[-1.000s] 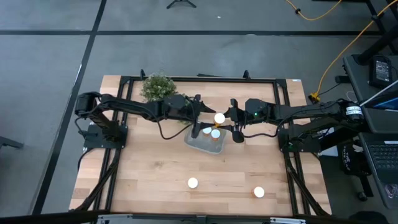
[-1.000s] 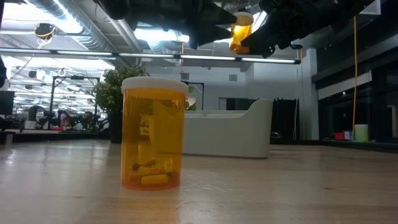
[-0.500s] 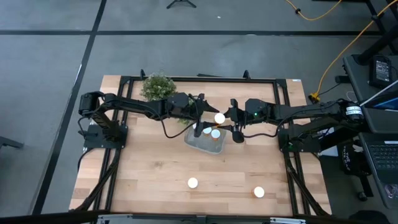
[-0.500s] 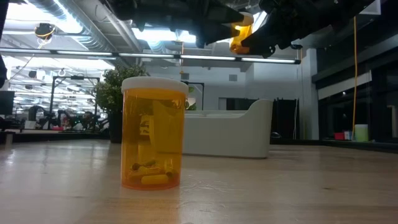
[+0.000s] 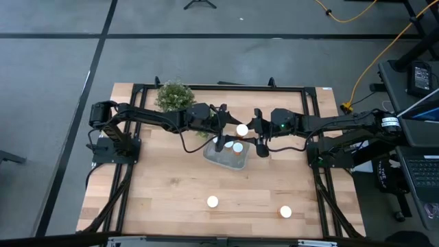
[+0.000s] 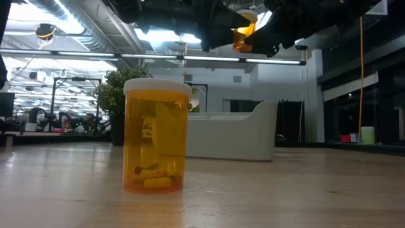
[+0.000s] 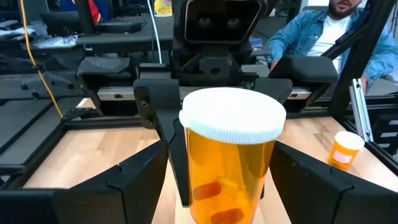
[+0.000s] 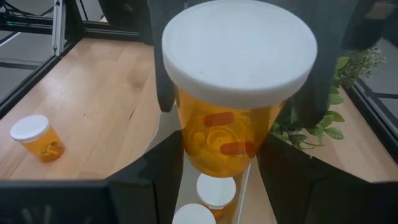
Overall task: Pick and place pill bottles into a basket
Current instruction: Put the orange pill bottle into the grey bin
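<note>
My right gripper [image 5: 250, 130] is shut on an orange pill bottle with a white cap [image 5: 242, 129], held high over the far right side of the pale basket [image 5: 224, 160]. Three more bottles [image 5: 237, 147] stand inside the basket, and two of their caps show in the right wrist view [image 8: 216, 188]. My left gripper [image 5: 225, 126] is open, above the basket's far edge, facing the held bottle. Its fingers stand on either side of that bottle [image 7: 231, 155] and do not touch it. Two further bottles [image 5: 212, 202] [image 5: 285, 212] stand on the table near its near edge. My right gripper pinches the bottle's orange body [image 8: 188, 154] below the white cap between its two fingers. The fingers [image 7: 176, 152] come level from the table's right side. The bottle is upright and lifted clear, above the basket.
A green potted plant [image 5: 174, 96] stands at the far left, close to my left arm. The nearest loose bottle fills the low view [image 6: 156, 136], with the basket [image 6: 231, 130] behind it. A person in a denim jacket [image 7: 323, 34] sits beyond the table. Bare wood lies around the two loose bottles.
My left gripper has moved slightly toward the bottle in my right gripper. The bottles in the basket stand where they were. My right gripper and its bottle have kept still.
</note>
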Robot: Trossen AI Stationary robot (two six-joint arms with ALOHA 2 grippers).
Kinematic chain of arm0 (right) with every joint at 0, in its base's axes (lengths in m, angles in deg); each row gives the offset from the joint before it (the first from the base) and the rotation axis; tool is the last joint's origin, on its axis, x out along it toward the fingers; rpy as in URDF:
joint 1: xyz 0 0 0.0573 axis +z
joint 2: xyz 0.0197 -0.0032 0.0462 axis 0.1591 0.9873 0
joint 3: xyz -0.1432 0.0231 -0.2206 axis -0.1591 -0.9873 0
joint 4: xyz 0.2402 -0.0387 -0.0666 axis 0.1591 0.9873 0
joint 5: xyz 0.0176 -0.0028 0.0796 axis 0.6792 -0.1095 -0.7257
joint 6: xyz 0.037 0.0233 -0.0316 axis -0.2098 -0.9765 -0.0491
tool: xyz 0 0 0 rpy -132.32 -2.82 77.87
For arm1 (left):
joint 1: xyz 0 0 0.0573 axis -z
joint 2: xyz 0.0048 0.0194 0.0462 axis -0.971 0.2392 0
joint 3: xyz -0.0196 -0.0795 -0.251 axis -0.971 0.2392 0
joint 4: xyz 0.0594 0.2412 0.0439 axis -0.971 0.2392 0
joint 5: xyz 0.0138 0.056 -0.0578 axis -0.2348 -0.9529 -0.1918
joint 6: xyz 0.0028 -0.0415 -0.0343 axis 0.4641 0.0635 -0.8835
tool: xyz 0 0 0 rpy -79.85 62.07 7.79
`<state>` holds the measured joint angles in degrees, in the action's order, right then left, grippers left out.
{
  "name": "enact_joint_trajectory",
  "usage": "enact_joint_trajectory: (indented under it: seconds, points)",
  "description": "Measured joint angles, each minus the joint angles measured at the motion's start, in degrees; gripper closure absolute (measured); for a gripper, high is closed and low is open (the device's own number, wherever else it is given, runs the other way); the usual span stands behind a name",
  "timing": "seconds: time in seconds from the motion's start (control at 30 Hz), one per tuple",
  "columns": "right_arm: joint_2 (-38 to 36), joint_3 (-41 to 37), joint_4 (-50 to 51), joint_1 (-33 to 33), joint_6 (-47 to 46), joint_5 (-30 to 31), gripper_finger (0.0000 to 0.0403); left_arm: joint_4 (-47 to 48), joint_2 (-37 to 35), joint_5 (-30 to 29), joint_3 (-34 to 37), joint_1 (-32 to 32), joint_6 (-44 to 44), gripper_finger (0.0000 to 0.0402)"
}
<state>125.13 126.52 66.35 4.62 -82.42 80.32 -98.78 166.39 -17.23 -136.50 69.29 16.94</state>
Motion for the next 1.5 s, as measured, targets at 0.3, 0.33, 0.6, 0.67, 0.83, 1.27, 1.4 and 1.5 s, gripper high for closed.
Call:
enact_joint_trajectory:
  seconds: [0.3, 0.33, 0.6, 0.67, 0.83, 1.27, 1.4, 1.5]
  points:
    - [0.0, 0.0, 0.0, 0.0, 0.0, 0.0, 0.0212, -0.8, 0.0, 0.1, 0.0, 0.0, 0.9, 0.0153]
    - [0.0, 0.0, 0.0, 0.0, 0.0, 0.1, 0.0212, -0.8, 0.0, 0.2, 0.0, 0.0, 0.9, 0.0157]
    - [0.0, 0.0, 0.0, 0.0, 0.0, 0.2, 0.0212, -0.8, 0.0, 0.3, 0.0, 0.0, 0.9, 0.0182]
    - [0.0, 0.0, 0.0, 0.0, 0.0, 0.2, 0.0212, -0.8, 0.0, 0.3, 0.0, 0.0, 0.9, 0.0186]
    - [0.0, 0.0, 0.1, 0.0, 0.0, 0.2, 0.0212, -0.7, 0.0, 0.3, 0.0, 0.0, 0.9, 0.0194]
    - [0.1, 0.0, 0.2, -0.2, 0.3, 0.2, 0.0212, 0.0, -0.1, 0.1, 0.0, 0.0, 2.2, 0.0201]
    - [0.0, 0.0, -0.4, -0.2, 0.8, 0.1, 0.0212, 1.9, -1.7, 0.0, 0.1, 0.0, 2.6, 0.0201]
    - [0.0, 0.1, -1.3, -0.2, 1.3, -0.1, 0.0212, 4.6, -3.5, 0.0, 0.1, 0.0, 3.1, 0.0201]
